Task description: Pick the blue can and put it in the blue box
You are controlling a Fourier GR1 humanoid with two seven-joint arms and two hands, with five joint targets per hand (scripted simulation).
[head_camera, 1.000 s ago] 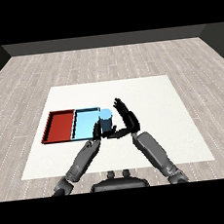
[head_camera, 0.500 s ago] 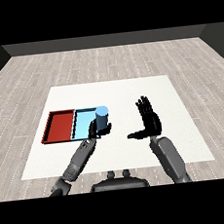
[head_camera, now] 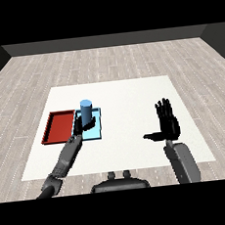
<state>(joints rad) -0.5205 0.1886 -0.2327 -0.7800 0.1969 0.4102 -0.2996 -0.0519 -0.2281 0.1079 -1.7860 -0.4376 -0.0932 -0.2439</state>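
Pale wood flooring runs out behind the white table [head_camera: 132, 90] you work at; on it a red tray [head_camera: 58, 127] and a light blue tray [head_camera: 94, 131] lie side by side. Your left hand [head_camera: 81, 128] has its fingers curled round the lower part of the blue can [head_camera: 87, 111], which stands upright above those fingers and over the blue tray; whether its base touches the tray floor cannot be told. Treat the can as a stiff, smooth, probably light cylinder, likely to slip or tip; wrapping round its side wall suits it. Your right hand [head_camera: 167, 122] hangs well apart, fingers straight and spread, thumb out sideways, touching nothing.
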